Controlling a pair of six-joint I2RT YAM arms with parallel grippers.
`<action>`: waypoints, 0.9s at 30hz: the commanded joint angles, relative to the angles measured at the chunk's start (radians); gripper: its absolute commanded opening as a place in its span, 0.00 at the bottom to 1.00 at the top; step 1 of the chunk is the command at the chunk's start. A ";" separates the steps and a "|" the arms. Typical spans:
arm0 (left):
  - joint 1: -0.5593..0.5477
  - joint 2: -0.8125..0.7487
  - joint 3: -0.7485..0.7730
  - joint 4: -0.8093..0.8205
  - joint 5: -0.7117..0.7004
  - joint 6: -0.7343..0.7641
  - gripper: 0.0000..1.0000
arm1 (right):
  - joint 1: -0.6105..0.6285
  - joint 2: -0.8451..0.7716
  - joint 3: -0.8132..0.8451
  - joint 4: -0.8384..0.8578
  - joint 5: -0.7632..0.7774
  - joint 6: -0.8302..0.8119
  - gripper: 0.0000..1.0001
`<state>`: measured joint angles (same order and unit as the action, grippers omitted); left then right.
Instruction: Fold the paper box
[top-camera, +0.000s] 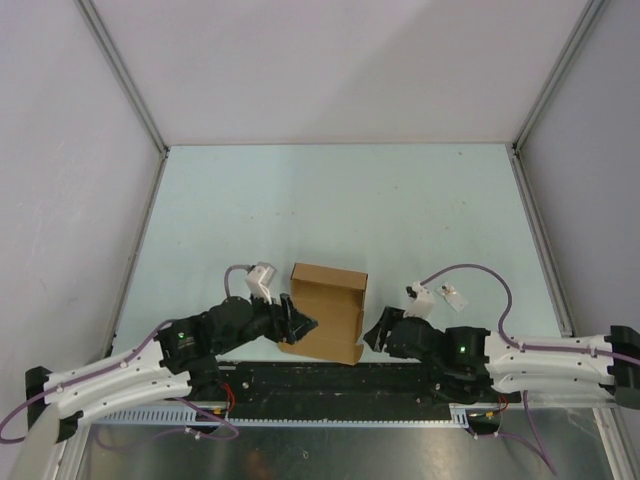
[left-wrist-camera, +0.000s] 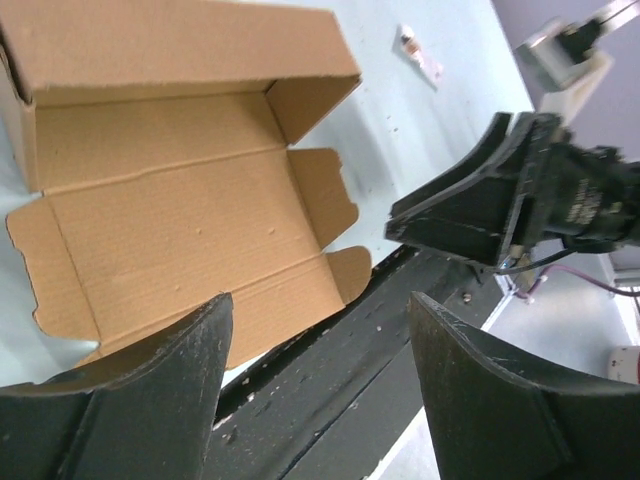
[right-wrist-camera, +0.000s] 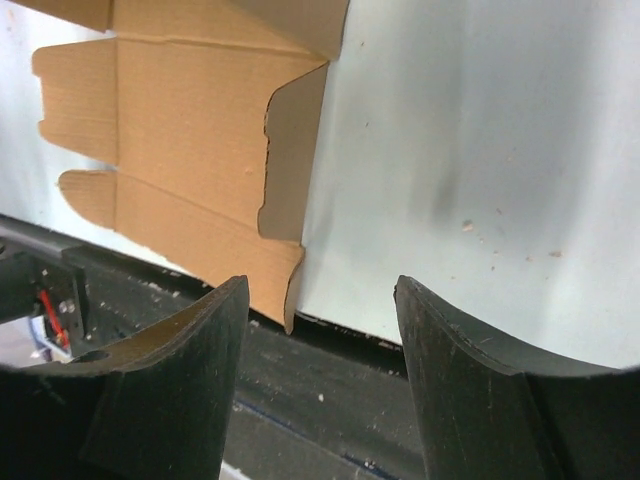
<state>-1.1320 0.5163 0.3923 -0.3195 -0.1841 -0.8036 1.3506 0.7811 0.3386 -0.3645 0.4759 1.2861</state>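
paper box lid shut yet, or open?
Open. The paper box has its lid panel and left side tabs spread flat, inside showing.

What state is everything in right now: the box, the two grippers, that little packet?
paper box: partly folded, far part folded up, near panel lying open and flat.
left gripper: open, holding nothing.
right gripper: open, holding nothing.
small packet: lying flat, apart from both grippers.

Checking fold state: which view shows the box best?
Left wrist: the box is close and large, with its open lid, side tabs and creases clear. Top external shows it whole but small. Right wrist crops it to the lid and tabs.
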 joint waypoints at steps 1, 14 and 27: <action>-0.005 -0.016 0.074 -0.010 -0.032 0.052 0.76 | -0.042 0.088 0.068 0.088 0.035 -0.079 0.66; -0.005 -0.143 0.109 -0.066 -0.126 0.063 0.76 | -0.143 0.150 0.319 0.065 0.079 -0.779 0.63; -0.003 -0.068 0.436 -0.170 -0.380 0.102 0.79 | -0.096 0.374 0.418 0.292 0.037 -1.568 0.67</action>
<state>-1.1320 0.4187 0.7288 -0.4641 -0.4644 -0.7483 1.2423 1.0580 0.7315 -0.2054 0.5339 0.0261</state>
